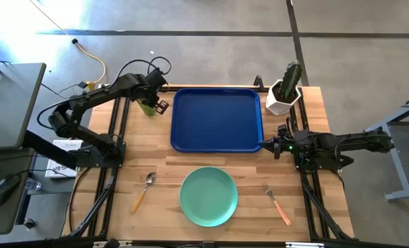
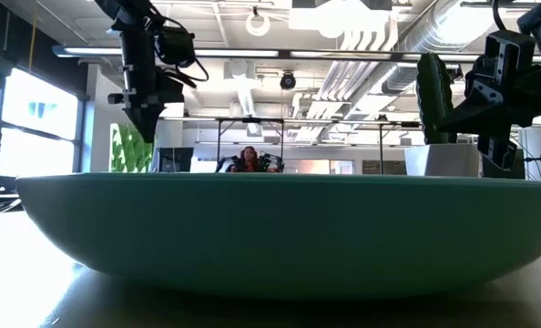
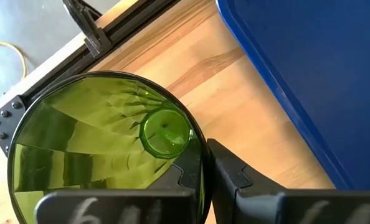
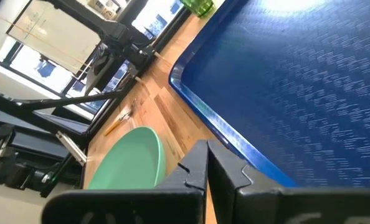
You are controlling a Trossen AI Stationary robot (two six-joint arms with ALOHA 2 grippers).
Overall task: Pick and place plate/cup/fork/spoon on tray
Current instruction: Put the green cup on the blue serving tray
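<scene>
The translucent green cup (image 1: 147, 105) stands by the dark-blue tray's (image 1: 217, 118) left rim and fills the left wrist view (image 3: 104, 149). My left gripper (image 3: 207, 180) is above it, shut on its rim. My right gripper (image 4: 207, 174) is shut and empty over the tray's right rim (image 1: 261, 141). The mint-green plate (image 1: 208, 196) lies near the table's near edge. The spoon (image 1: 144, 191) lies to its left and the fork (image 1: 277, 204) to its right. My left gripper pinches the cup's rim (image 3: 200, 152) on the side toward the tray, one finger (image 3: 179, 180) inside the cup and one finger (image 3: 235, 177) outside. The fingers come from above, pointing down. The cup is upright; I cannot tell whether its base is on the table.
A white pot with a green cactus (image 1: 285, 89) stands at the tray's far right corner. The plate's wall (image 2: 270, 228) fills the low view. Bare wood lies between the tray and the plate. Black frame rails run along both table sides.
</scene>
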